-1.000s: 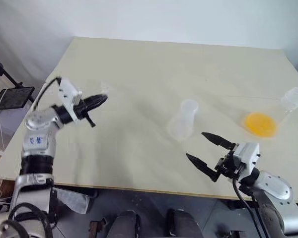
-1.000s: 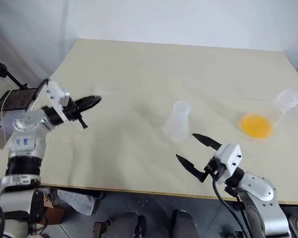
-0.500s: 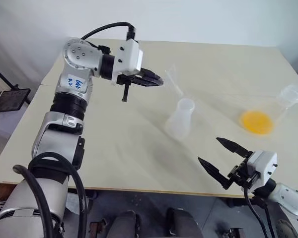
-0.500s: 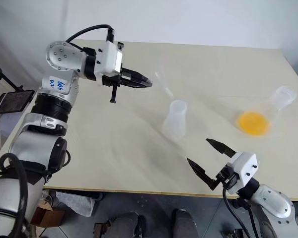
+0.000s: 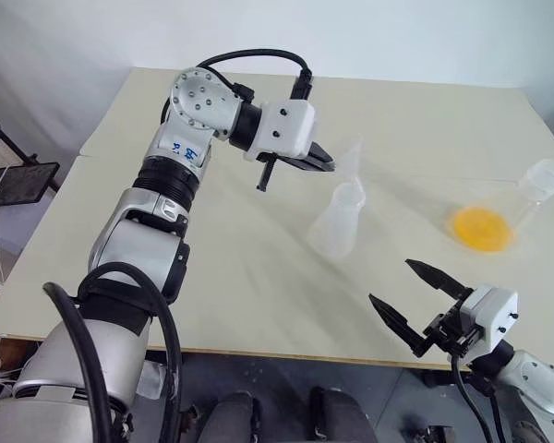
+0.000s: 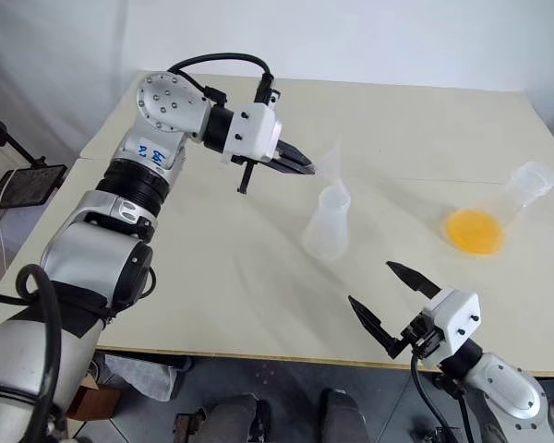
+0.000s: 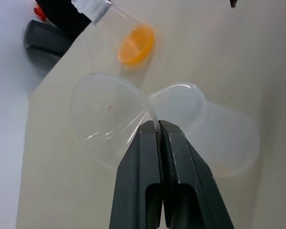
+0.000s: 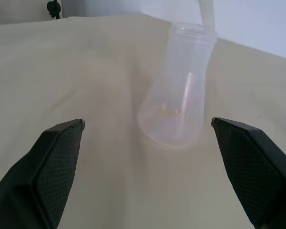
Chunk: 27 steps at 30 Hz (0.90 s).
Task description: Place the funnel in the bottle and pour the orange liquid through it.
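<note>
Clear plastic funnel: pinched at its rim by the left gripper, held in the air just above and beside the mouth of the bottle
Left arm: raised over the table, elbow bent, wrist turned so the fingers point across toward the robot's right and slightly down
Left gripper state: fingers pressed together on the funnel's thin edge
Bottle: frosty, upright near the table's middle, neck open, funnel tilted at its rim, not seated
Orange liquid: glowing patch in the base of a clear flask standing upright on the table's right side, well apart from the bottle
Right arm: low at the table's near edge, forearm roughly level, pointing toward the bottle
Right gripper: fingers spread wide, holding nothing
</note>
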Tool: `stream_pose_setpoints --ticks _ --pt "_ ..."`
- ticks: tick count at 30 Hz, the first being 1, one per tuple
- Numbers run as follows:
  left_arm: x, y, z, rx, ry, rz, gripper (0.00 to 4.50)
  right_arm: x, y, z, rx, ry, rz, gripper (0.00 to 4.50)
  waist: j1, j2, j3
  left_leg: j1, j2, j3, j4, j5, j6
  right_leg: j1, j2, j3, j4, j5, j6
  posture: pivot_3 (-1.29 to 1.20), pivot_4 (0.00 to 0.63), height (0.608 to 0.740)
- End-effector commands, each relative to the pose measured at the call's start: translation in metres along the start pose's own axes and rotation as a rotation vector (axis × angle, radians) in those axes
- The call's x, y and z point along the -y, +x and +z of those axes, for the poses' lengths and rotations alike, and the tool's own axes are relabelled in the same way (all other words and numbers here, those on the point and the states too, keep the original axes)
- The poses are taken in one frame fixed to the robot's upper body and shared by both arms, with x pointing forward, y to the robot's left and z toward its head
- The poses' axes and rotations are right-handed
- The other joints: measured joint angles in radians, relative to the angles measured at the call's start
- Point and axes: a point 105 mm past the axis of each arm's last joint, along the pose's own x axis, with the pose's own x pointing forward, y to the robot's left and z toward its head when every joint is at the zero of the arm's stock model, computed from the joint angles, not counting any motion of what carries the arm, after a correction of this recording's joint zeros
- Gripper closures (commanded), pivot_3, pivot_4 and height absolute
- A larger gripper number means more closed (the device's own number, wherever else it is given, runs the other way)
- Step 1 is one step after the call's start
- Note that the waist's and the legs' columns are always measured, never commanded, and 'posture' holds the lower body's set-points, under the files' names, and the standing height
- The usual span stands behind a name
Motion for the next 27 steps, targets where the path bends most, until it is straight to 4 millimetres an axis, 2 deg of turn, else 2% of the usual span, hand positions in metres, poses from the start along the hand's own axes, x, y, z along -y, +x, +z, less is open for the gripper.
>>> stream_pose_setpoints --ticks 1,5,8,15,20,23,27 --pt "-0.008 0.002 0.009 -0.023 0.080 -0.008 4.46 -0.001 0.002 0.010 0.046 -0.027 -0.008 0.00 0.001 0.000 0.000 0.000 0.000 0.000 0.000 0.000 0.000 0.000 0.000 0.000 0.000 0.000 0.000 0.00 0.150 0.740" --pt "-0.006 0.006 0.009 -0.021 0.080 -0.026 4.46 -0.002 0.003 0.010 0.050 -0.027 -0.012 0.00 0.002 0.000 0.000 0.000 0.000 0.000 0.000 0.000 0.000 0.000 0.000 0.000 0.000 0.000 0.000 0.00 0.150 0.740" --pt "-0.009 0.008 0.013 0.014 0.050 -0.011 3.86 -0.002 0.003 0.010 0.051 -0.027 -0.016 0.00 0.002 0.000 0.000 0.000 0.000 0.000 0.000 0.000 0.000 0.000 0.000 0.000 0.000 0.000 0.000 0.00 0.150 0.740" --pt "-0.011 0.014 0.017 0.068 0.004 0.014 1.65 -0.001 0.003 0.009 0.051 -0.032 -0.026 0.00 0.001 0.000 0.000 0.000 0.000 0.000 0.000 0.000 0.001 0.000 0.000 0.000 0.000 0.000 0.000 0.00 0.150 0.740" --pt "-0.004 0.006 0.017 0.157 -0.066 0.017 0.06 0.002 -0.003 0.010 0.044 -0.046 -0.057 0.00 0.000 0.000 0.000 0.000 0.000 0.000 0.000 0.000 0.001 0.000 0.000 0.000 0.001 0.000 0.000 0.00 0.150 0.740" --pt "0.006 -0.008 0.013 0.269 -0.174 0.047 0.02 0.007 -0.012 0.013 0.051 -0.043 -0.120 0.00 -0.002 0.000 0.000 0.000 0.000 0.000 0.000 0.000 0.001 0.000 0.000 0.000 0.001 0.000 0.000 0.00 0.150 0.740" --pt "0.027 -0.038 -0.005 0.391 -0.346 0.157 0.02 0.023 -0.031 0.018 0.075 -0.006 -0.274 0.00 -0.006 0.001 -0.001 0.001 0.001 -0.001 0.000 0.000 0.000 0.000 0.000 0.000 0.003 0.000 0.000 0.00 0.150 0.740"
